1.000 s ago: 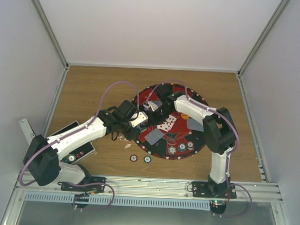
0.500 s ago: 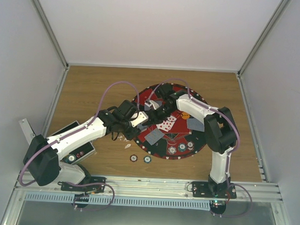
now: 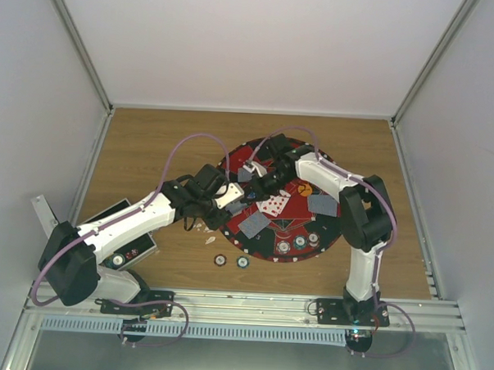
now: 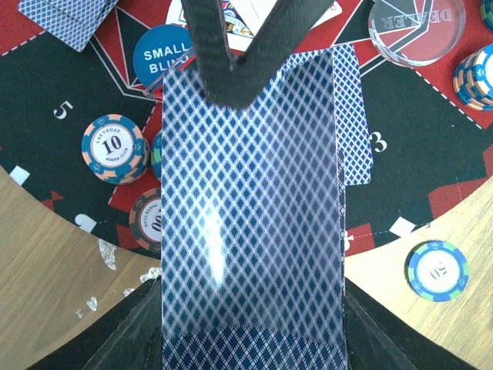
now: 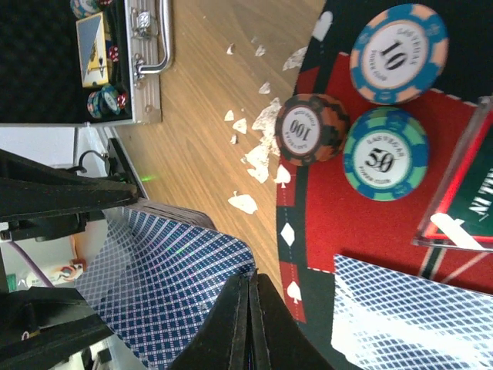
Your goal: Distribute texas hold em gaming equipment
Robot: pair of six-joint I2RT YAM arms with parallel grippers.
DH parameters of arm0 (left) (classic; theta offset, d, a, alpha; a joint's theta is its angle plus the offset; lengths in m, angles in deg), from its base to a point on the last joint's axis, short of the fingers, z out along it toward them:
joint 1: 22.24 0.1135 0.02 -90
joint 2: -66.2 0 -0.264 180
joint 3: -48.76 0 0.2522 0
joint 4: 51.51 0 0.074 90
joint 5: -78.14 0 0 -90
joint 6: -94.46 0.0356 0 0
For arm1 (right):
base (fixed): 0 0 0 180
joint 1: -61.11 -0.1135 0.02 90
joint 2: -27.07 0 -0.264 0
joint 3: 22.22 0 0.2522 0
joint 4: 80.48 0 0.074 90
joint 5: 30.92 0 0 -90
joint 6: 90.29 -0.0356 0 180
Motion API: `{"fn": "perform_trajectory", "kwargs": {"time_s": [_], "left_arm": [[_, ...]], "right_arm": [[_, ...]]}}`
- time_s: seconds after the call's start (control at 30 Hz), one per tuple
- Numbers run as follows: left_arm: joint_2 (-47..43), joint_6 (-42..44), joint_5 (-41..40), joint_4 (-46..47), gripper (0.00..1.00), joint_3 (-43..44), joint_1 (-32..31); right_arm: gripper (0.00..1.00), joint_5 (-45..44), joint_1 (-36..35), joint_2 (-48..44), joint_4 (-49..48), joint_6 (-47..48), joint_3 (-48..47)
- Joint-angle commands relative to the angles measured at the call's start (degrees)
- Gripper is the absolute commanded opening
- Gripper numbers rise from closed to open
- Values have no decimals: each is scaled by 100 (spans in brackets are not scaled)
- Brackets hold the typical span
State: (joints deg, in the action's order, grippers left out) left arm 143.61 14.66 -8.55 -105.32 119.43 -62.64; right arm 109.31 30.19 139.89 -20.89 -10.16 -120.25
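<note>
Left claw clamped the card deck, long axis pointing at the right claw. That claw had pinched shut on the top card at its far edge.

I see open worktop along the frame's top; chips, cards, left arm and right arm crowd the central mat.
</note>
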Motion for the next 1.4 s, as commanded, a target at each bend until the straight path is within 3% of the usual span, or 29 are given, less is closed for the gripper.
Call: {"fn": "perform_trajectory", "kwargs": {"time_s": [0.0, 0.2, 0.37, 0.53, 0.93, 1.37], "left_arm": [[-161, 92, -40, 271, 54, 40, -38], [-197, 71, -79, 270, 54, 7, -38], [-208, 53, -100, 262, 54, 0, -38], [-217, 43, -119, 261, 54, 5, -38], [-239, 19, -131, 211, 54, -3, -38], [-244, 3, -150, 226, 54, -13, -38]], "right_arm": [[1, -149, 250, -235, 96, 32, 5], [0, -544, 636, -474, 71, -2, 228], [1, -958, 1407, -1219, -957, -773, 1256], [1, -1306, 1832, -1531, -1396, -1090, 1961], [1, -2051, 2153, -1805, -2535, -2009, 2814], [2, -2229, 2229, -1360, -2369, -2112, 2961]]}}
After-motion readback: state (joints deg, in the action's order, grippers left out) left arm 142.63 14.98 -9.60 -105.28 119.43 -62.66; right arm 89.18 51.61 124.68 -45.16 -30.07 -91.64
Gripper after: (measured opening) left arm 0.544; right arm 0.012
